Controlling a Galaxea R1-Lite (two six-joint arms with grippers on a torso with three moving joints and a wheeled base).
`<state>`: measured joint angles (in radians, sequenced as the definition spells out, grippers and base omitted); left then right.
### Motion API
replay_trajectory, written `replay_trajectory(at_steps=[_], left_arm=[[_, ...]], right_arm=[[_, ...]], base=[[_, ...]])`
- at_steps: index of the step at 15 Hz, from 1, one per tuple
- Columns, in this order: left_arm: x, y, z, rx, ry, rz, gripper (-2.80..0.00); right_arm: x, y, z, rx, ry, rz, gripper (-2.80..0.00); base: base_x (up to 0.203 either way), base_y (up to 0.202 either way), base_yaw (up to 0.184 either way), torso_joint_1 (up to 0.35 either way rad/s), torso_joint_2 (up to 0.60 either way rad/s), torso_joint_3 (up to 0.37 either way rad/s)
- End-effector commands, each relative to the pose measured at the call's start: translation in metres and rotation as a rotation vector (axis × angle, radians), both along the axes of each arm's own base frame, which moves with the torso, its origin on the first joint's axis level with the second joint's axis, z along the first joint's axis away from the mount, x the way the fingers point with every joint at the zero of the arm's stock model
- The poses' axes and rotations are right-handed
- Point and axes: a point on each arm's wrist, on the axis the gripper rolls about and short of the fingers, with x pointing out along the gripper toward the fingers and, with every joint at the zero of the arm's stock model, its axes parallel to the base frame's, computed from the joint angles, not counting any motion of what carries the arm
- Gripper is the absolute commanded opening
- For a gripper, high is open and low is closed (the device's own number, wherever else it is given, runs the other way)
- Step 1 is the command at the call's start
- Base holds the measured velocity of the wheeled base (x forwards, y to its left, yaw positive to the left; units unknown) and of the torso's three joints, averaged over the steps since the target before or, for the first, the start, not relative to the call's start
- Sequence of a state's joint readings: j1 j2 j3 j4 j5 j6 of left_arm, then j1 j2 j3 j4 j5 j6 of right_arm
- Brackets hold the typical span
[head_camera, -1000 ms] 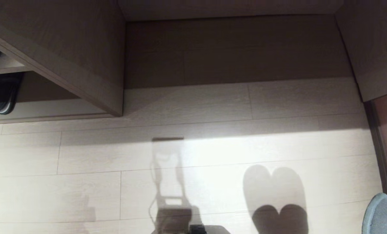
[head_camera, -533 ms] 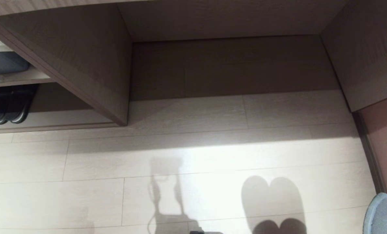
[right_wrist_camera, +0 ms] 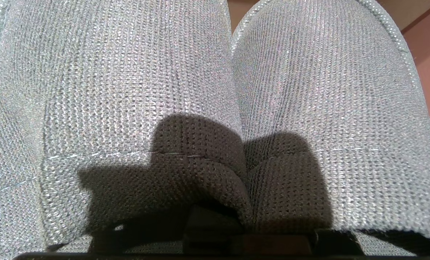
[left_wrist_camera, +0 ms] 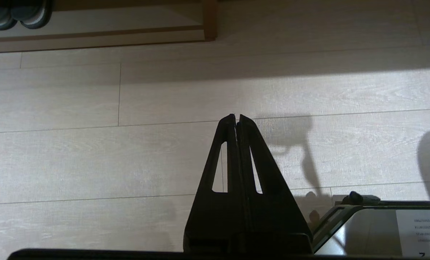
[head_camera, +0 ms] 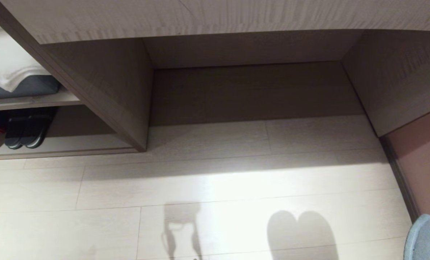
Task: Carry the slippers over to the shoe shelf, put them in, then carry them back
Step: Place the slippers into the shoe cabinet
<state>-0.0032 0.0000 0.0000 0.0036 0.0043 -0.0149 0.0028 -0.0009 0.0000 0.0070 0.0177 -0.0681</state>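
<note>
while pinched in right jaws, slippers (right_wrist_camera: 215, 90)

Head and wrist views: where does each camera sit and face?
Head: high on the robot, facing down at the floor and wooden recess; no arm shows, only the grey slippers' toe.
Left wrist: behind the shut left gripper, facing floor; base corner shows.
Right wrist: behind the right gripper, filled by the grey slippers.
Shared: head and left wrist both see the shelved dark pair.
</note>
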Motion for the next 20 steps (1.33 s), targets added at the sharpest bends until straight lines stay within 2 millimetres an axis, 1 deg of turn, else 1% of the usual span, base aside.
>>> replay_trajectory(at_steps=[1, 20], left_arm=[[0.0001, 0.0000, -0.0004, 0.000, 0.001, 0.000, -2.80], [0.0001, 0.0000, -0.0004, -0.002, 0.001, 0.000, -2.80]], right_arm=[[0.0002, 0.0000, 0.0001, -0.001, 0.001, 0.001, -2.80], [0.0002, 0.0000, 0.0001, -0.001, 0.001, 0.001, -2.80]], base=[[0.000, 0.000, 0.000, 0.005, 0.00, 0.198], [0.000, 0.000, 0.000, 0.004, 0.00, 0.203]])
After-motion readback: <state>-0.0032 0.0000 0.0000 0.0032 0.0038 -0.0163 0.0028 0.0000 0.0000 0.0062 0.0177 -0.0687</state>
